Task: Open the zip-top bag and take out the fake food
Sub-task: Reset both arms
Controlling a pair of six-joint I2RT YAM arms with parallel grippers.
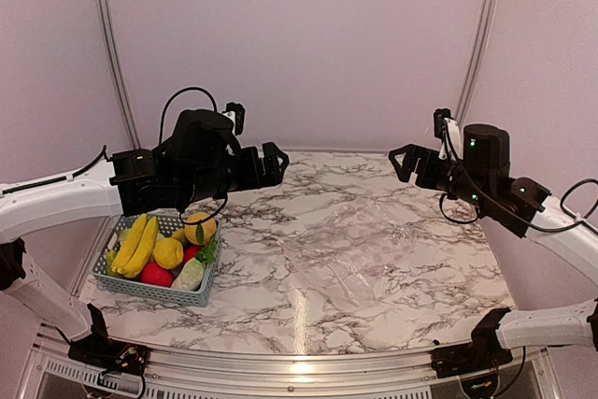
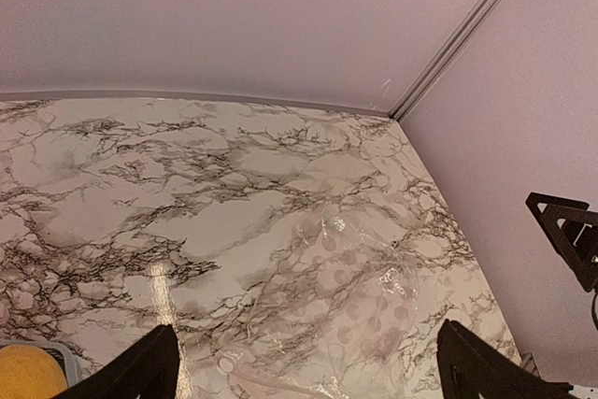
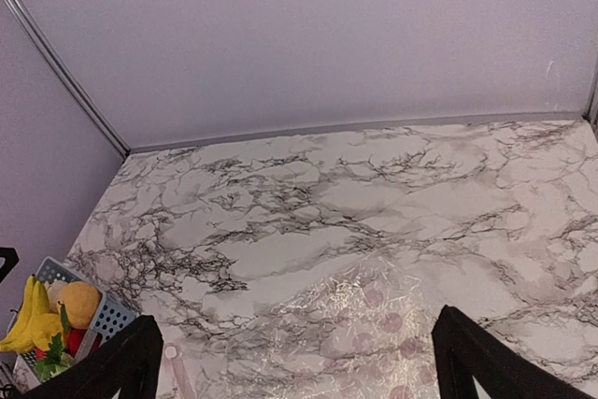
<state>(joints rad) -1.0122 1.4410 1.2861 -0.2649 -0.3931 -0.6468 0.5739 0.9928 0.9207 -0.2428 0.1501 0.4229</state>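
The zip-top bag lies flat and crinkled on the marble table, right of centre; it is clear with faint pink dots. I see no food inside it. The fake food, bananas, lemon, orange, red apple and a pale cabbage, sits in a light blue basket at the left. My left gripper hangs open above the table, right of the basket. My right gripper hangs open high at the right, above the bag's far side. In both wrist views the fingers stand wide apart with only table and bag between them.
The basket corner with the orange shows at the lower left of the left wrist view. Pale walls with metal corner strips close in the table at the back and sides. The right gripper's tip appears at that view's right edge.
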